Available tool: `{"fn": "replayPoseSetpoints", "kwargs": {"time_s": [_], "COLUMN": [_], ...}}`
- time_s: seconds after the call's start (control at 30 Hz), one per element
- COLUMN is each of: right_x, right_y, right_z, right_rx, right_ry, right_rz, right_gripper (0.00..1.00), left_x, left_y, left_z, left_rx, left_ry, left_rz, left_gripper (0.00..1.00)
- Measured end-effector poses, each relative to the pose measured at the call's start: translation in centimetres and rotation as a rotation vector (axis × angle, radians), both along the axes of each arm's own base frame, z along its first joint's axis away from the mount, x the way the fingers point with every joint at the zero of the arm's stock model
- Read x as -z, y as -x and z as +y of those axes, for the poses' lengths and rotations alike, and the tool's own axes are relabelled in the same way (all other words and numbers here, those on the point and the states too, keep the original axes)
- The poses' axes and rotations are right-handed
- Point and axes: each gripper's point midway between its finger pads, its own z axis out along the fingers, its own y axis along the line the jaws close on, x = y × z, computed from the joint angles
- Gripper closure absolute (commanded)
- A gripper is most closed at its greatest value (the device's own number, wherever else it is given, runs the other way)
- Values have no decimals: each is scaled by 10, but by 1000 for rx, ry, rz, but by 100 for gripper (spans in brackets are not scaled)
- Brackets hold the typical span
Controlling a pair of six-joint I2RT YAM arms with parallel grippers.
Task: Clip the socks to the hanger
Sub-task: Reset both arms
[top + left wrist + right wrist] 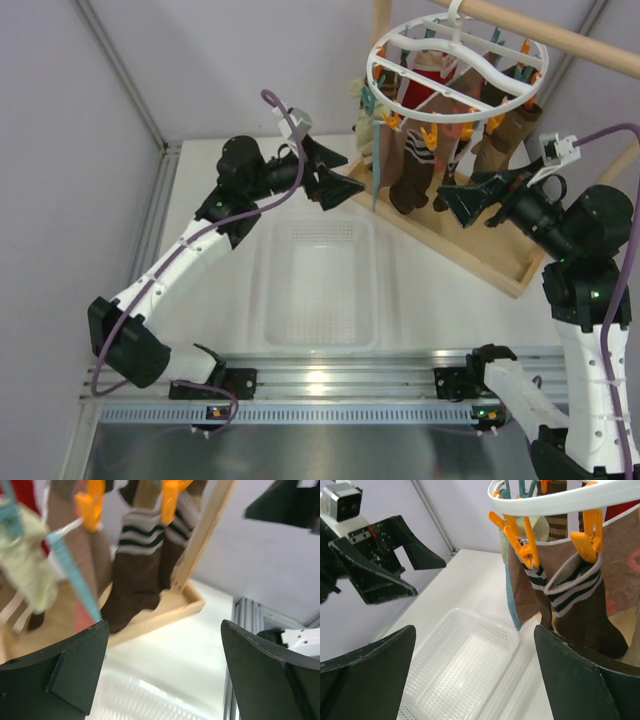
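Two dark brown socks with pale stripes at the cuff [411, 178] hang side by side from orange pegs on the white ring hanger [455, 62]. In the right wrist view each sock [585, 617] is held at the cuff by an orange peg [522, 547] under the ring [555, 497]. They also show in the left wrist view [135, 580]. My left gripper [352, 177] is open and empty, just left of the socks. My right gripper [448, 205] is open and empty, just right of them. Neither touches a sock.
A white perforated basket [315, 285] lies empty on the table between the arms, also in the right wrist view [465, 670]. The hanger hangs from a wooden rod over a wooden tray base [485, 255]. Tan, red and pale socks and teal pegs [75, 580] hang beside the brown ones.
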Motion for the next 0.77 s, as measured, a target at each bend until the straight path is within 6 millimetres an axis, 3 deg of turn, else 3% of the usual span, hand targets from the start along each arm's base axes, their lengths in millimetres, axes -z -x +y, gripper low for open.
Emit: {"fn": "replayPoseSetpoints", "kwargs": {"time_s": [0.2,0.37,0.53,0.67,0.77], "right_x": [25,89,143,156,156], "right_y": [22,34,38,37,37], "right_z": [-8,-19,-28,-31,-32], "right_rx": [22,56,74,81,81], "right_ry": [85,181,263,297,306], "right_rz": [-7,68,142,158,150], "right_gripper": [0,0,0,0,0], "left_x": [25,63,120,161,166], "left_y": [-12,-8,11,28,31], "left_z": [53,95,145,177,187], "left_rx": [-234,-407,-539,-593,-621], "left_ry": [-190,-391,-559,-650,-671], "left_rz": [119,164,203,250,252], "left_gripper": [2,2,2,2,2]}}
